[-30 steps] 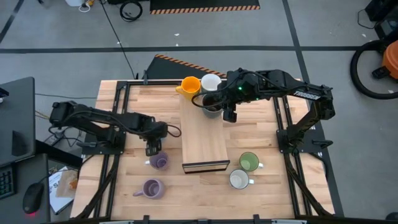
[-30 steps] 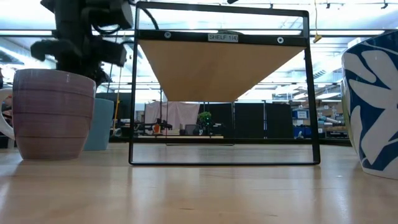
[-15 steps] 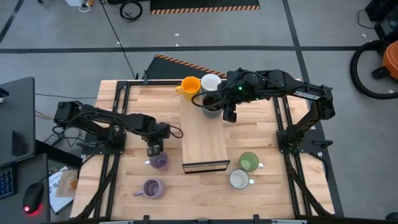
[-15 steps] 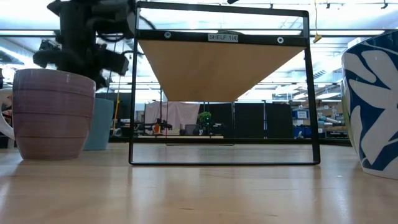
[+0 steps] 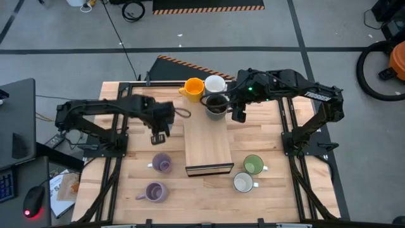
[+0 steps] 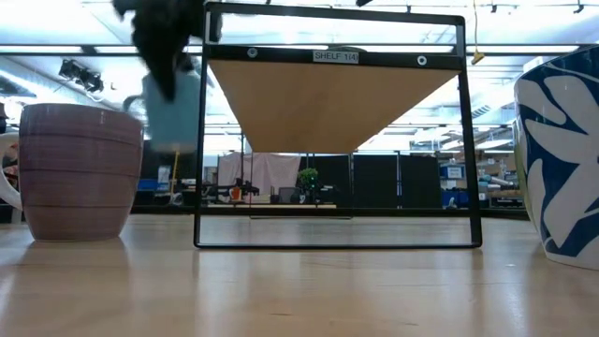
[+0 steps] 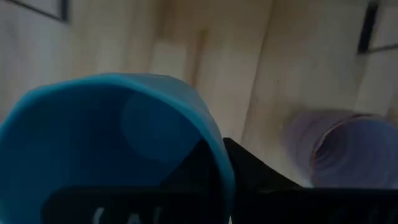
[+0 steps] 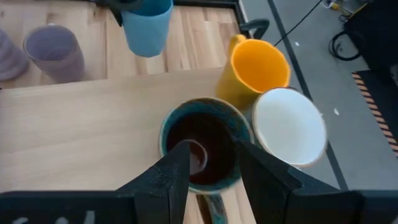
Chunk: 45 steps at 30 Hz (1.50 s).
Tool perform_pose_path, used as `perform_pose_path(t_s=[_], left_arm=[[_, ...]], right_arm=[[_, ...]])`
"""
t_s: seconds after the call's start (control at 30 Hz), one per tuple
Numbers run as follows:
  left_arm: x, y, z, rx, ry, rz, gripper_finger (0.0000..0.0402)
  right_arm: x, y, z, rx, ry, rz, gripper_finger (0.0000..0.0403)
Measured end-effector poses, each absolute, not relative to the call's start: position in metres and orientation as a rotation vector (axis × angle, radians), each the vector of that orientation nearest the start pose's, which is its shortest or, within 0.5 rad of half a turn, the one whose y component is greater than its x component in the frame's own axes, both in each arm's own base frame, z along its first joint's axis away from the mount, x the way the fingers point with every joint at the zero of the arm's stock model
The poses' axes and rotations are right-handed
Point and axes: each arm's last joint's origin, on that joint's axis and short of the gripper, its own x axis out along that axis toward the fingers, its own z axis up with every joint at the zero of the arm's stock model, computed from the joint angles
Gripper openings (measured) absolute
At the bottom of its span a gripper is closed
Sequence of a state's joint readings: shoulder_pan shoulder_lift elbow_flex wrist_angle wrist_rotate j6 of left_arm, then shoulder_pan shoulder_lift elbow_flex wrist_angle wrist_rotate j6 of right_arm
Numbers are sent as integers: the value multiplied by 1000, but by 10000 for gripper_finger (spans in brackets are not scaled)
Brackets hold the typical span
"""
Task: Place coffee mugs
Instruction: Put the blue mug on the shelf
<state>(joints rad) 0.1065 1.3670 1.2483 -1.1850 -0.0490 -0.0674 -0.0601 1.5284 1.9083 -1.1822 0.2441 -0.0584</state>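
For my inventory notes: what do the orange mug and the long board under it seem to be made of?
The orange mug looks like glazed ceramic: smooth, evenly coloured walls with a soft sheen and a thick rounded rim. The long board looks like light wood with a matte finish: pale grain lines run along it. Neither material is certain from looks alone.

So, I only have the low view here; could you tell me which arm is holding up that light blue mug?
Observer: The left one. The left gripper has its jaws shut on the rim of the light blue mug.
Operator: Thank you. Are there any mugs by the board?
Observer: Three cluster at the far end of the wooden board: the orange mug, the white mug and the dark brown mug.
Operator: And the other arm?
Observer: The right gripper hangs beside the dark brown mug, jaws open and empty.
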Motion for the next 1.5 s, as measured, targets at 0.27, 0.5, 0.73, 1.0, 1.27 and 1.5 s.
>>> perform_pose_path(t_s=[0.27,0.5,0.73,1.0,1.27,1.5], left_arm=[[253,41,363,-84,1112,197,27],[286,45,378,-34,1014,214,27],[310,48,359,-45,1056,196,27],[325,50,345,-51,1077,196,27],[331,51,342,-56,1060,199,35],[334,51,343,-53,1028,200,38]], right_arm=[[262,-24,458,-114,755,-321,145],[261,-24,458,-112,753,-324,145],[261,-24,458,-89,753,-329,145],[261,-23,458,-82,752,-322,145],[261,-23,458,-82,750,-321,145],[261,-23,458,-83,749,-321,145]])
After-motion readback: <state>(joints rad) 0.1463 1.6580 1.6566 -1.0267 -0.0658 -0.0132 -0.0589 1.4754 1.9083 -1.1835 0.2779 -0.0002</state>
